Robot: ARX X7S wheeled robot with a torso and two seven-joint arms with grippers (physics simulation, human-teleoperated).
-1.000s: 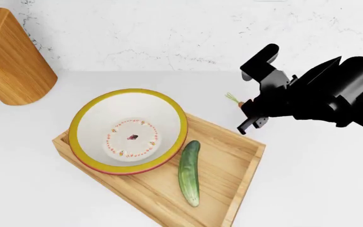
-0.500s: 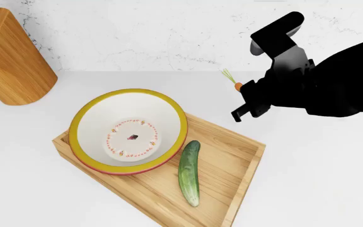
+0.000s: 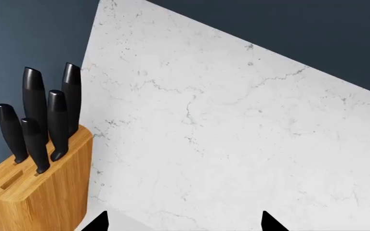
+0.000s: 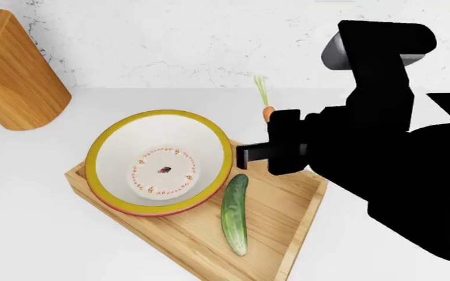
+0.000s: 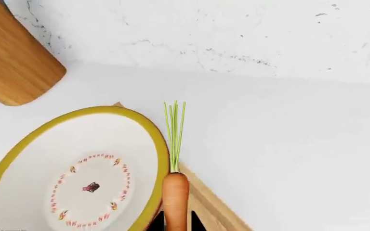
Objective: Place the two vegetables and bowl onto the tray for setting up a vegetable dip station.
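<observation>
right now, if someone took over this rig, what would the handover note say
Right gripper: shut on the carrot, held in the air at the tray's far edge, beside the bowl's rim, green top pointing away from the gripper.
Left gripper: open, empty, facing the wall near the knife block.
Done: bowl and cucumber are on the tray.
Left: lower the carrot onto bare tray and release.

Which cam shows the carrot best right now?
Right wrist view: the carrot, held by the right gripper, shows body and green top close up. The head view shows it small, partly behind the gripper; left wrist view misses it.
</observation>
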